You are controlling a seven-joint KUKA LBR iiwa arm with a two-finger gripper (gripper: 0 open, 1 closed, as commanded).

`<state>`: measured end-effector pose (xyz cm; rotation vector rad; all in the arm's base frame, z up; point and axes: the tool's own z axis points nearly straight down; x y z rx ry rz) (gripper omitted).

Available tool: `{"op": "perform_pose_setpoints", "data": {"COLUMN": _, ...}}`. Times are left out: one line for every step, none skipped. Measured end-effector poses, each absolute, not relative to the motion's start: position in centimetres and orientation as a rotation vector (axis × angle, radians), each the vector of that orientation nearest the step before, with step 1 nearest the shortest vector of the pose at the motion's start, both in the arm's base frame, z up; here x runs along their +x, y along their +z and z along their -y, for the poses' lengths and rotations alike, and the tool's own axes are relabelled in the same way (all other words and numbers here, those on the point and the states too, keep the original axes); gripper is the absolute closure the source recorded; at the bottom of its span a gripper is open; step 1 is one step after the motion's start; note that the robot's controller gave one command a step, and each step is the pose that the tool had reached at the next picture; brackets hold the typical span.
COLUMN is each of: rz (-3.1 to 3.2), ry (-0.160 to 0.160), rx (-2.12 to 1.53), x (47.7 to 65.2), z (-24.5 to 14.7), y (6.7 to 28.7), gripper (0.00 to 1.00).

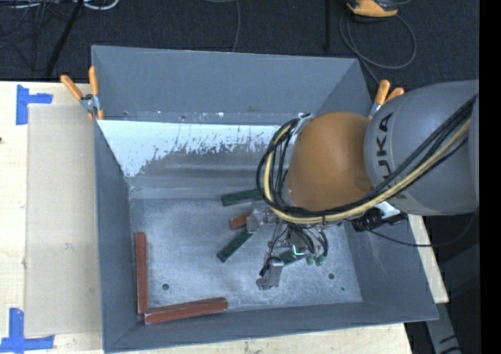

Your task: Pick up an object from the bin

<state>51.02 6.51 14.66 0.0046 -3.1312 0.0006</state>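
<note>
My gripper (261, 249) hangs low over the bin's floor, right of the middle, under the arm's orange cover. Its two fingers stand apart, one finger (268, 275) lower down and the other higher up, so it is open. A short dark green stick (233, 248) lies slanted on the floor, its right end reaching into the gap between the fingers. A small red-brown block (239, 222) sits just left of the upper finger. Another dark green stick (239, 198) lies a little further back, partly hidden by the arm's cables.
Two long red-brown bars form an L at the bin's front left: one (141, 274) runs along the left wall, the other (185, 311) along the front wall. The arm and its cables cover the bin's right side.
</note>
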Motion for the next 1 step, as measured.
{"op": "perform_pose_setpoints", "data": {"rz": 3.078, "ry": -0.002, "rx": 0.614, "x": 55.84, "z": -11.89, "y": 6.74, "gripper": 0.0}}
